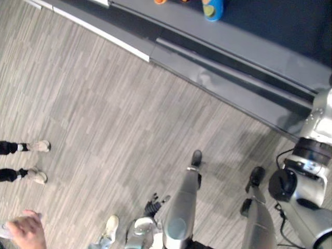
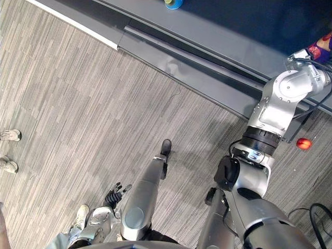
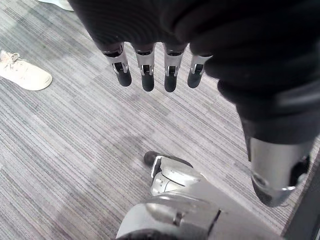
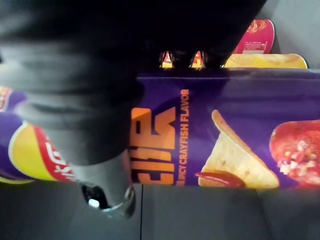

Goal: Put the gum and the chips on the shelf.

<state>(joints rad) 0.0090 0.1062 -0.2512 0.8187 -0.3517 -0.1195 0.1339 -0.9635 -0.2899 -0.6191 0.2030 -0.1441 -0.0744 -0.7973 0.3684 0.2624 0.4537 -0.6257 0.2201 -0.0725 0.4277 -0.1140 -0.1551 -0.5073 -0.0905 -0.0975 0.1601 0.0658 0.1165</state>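
Right hand (image 4: 106, 192): curled round the chips (image 4: 210, 135), fingers over the far side of the purple tube, thumb on the near side.
Chips: lying crosswise in the right hand, at the shelf (image 1: 249, 46); whether the tube rests on the grey board I cannot tell.
Behind the chips: a yellow pack (image 4: 265, 61) and a red pack (image 4: 257, 35), just beyond the tube.
Left hand (image 3: 147, 75): hanging low by the robot's side above the floor (image 1: 104, 114), fingers straight and slightly apart, holding nothing.
Shelf: a low grey board running aslant across the far side of the floor, with a blue container (image 1: 212, 9) standing on it well away from the right hand.
Floor: a small red object (image 2: 304, 143) lies near the shelf, below the right arm.
Gum: I cannot pick it out for certain.
Person: light shoes (image 1: 36, 176) at the robot's left, a hand (image 1: 26, 233) nearer in.
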